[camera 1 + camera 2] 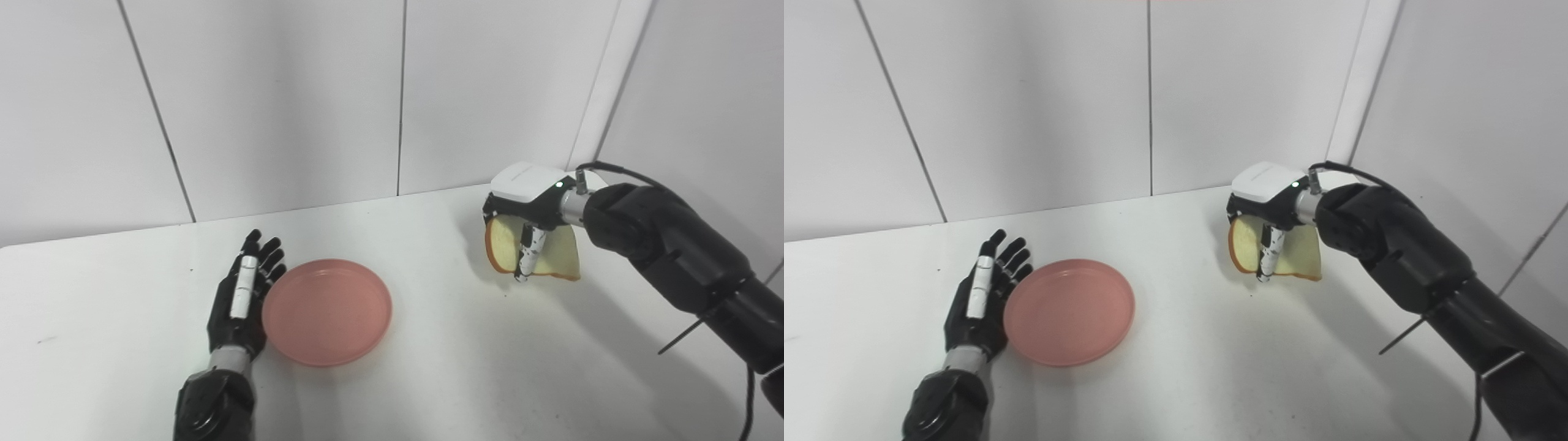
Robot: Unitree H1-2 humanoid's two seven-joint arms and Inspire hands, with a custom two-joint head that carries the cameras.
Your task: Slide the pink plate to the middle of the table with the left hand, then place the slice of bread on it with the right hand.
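**Bread held up, plate waiting**

The left hand (pixel 242 294) rests on its edge and unclenched, grasping nothing, its palm edge against the pink plate (pixel 326 311) just to its right, as suits a sideways push. Well apart on the far side, the right hand (pixel 525 228) is clamped on the slice of bread (pixel 551 257), which hangs beneath its palm, seemingly clear of the table (pixel 429 367), ready for carrying across to the plate.
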